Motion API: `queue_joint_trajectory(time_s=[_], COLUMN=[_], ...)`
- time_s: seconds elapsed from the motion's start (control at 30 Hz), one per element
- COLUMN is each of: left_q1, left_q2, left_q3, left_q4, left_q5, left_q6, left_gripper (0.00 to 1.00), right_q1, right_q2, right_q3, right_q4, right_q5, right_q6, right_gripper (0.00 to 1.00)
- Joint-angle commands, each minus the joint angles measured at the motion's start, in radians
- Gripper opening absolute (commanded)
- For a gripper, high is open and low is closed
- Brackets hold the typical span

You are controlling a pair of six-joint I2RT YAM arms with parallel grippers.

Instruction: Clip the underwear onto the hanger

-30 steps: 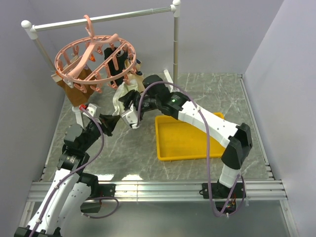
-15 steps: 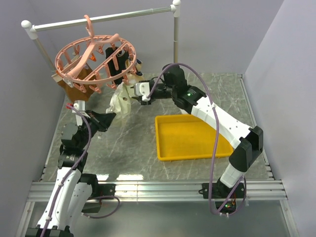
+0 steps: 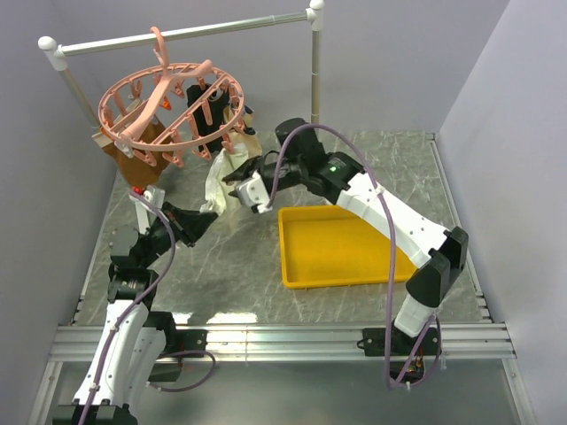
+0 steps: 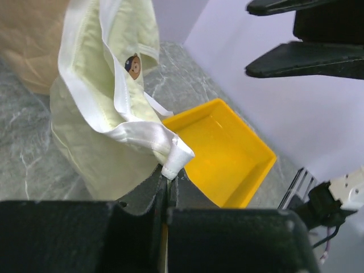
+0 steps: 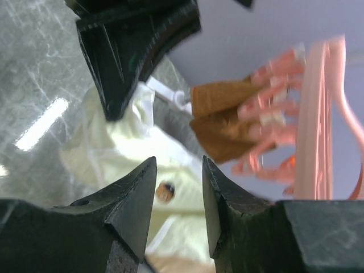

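The pale cream underwear (image 3: pixel 218 184) hangs below the near right side of the salmon-pink round hanger (image 3: pixel 168 111), which hangs by its hook from the white rail. My left gripper (image 3: pixel 205 215) is shut on the white waistband at the underwear's lower edge (image 4: pixel 173 156). The underwear takes up the upper left of the left wrist view (image 4: pixel 102 114) and shows a small brown emblem. My right gripper (image 3: pixel 237 176) is open and empty, close to the underwear's right side. In the right wrist view its fingertips (image 5: pixel 213 170) frame the cream fabric (image 5: pixel 170 170), with pink clips (image 5: pixel 273 119) blurred beyond.
A yellow tray (image 3: pixel 341 243) lies on the marble table to the right of the underwear; it also shows in the left wrist view (image 4: pixel 227 153). Brown (image 3: pixel 133 159), black (image 3: pixel 210 124) and tan garments hang from the hanger. The white rail's post (image 3: pixel 314 80) stands behind my right arm.
My right gripper drew back to the right from the underwear, then returned to its right side. My left gripper kept hold of the fabric and stayed almost in place.
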Motion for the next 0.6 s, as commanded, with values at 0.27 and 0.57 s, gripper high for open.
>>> queue_joint_trajectory(time_s=[0.27,0.57], left_q1=[0.004,0.004], left_q2=[-0.007,-0.01], left_q3=[0.096,0.091], left_q4=[-0.067,-0.056], left_q5=[0.133,0.139], left_q6=[0.313,0.344], left_gripper=[0.07,0.06], right_q1=[0.103,0.111], right_q2=[0.179,0.199], right_q3=[0.26,0.27], right_q4=[-0.3,-0.358], right_q5=[0.103,0.152], right_q6=[-0.39,-0.457], right_gripper=[0.47,0.47])
